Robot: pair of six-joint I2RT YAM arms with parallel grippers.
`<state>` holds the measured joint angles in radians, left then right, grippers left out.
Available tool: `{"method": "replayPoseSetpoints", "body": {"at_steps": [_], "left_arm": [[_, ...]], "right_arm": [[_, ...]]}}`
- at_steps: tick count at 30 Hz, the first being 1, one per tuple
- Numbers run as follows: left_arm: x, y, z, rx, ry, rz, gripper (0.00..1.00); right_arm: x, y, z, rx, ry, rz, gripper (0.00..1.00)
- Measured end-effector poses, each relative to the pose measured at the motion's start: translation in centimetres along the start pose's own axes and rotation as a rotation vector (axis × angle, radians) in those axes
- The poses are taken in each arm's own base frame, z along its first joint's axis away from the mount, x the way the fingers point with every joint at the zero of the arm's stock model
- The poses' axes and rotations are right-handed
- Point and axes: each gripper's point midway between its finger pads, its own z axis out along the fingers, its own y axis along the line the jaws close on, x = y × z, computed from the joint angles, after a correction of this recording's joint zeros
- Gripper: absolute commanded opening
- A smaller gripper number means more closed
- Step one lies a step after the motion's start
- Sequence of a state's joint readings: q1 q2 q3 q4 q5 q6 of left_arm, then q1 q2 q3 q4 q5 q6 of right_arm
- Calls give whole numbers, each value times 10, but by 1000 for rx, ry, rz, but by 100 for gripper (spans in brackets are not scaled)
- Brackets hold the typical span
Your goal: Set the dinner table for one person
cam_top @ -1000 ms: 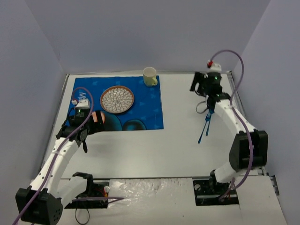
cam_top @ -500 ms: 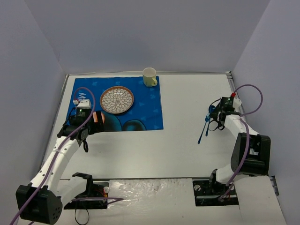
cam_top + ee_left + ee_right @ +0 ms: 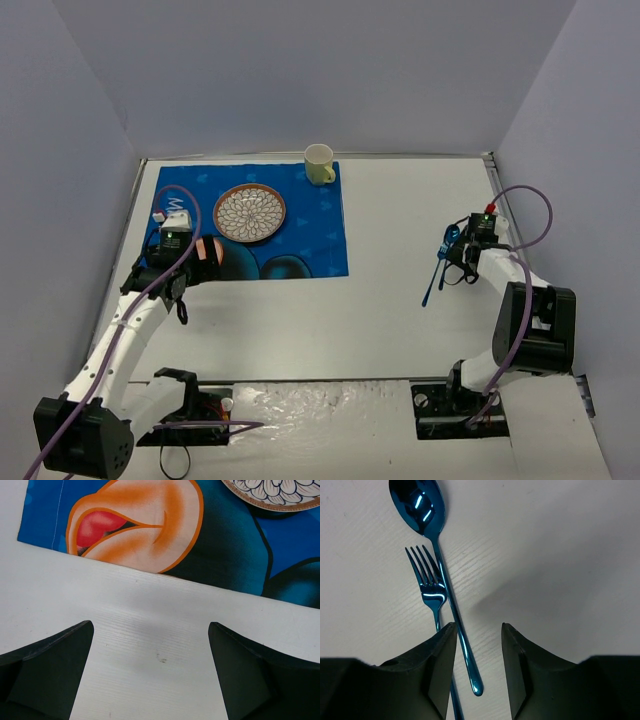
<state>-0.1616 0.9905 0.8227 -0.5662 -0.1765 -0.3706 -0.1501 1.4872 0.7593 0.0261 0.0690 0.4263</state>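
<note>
The white dinner table (image 3: pixel 400 320) fills the workspace, with a blue placemat (image 3: pixel 300 245) at its far left. The left arm stretches forward along the left side, and its gripper (image 3: pixel 150 650) hangs with jaws wide apart over bare tabletop just off the mat's near edge. The right arm folds tightly at the right. Its gripper (image 3: pixel 479 645) points down with fingers spread on either side of the blue spoon's (image 3: pixel 422 517) handle end. A patterned plate (image 3: pixel 250 212) and a cup (image 3: pixel 319 163) sit on the mat. A blue fork (image 3: pixel 431 587) lies just beside the spoon.

dinner table (image 3: pixel 380 320): white | left: blue placemat (image 3: pixel 312 232) | right: spoon (image 3: pixel 426 509), fork (image 3: pixel 431 591) side by side
</note>
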Motion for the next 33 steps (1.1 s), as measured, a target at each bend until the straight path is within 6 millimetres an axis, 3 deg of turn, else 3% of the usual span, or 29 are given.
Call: {"method": "replayPoseSetpoints", "body": {"at_steps": [18,33], "left_arm": [[3,-12,-1,65,16,-9,97],[5,-22,-4,94,17,19,97]], "right_arm": [[15,10,23,-35,107,-54,32],[-6,10,40,16,76,-83,29]]}}
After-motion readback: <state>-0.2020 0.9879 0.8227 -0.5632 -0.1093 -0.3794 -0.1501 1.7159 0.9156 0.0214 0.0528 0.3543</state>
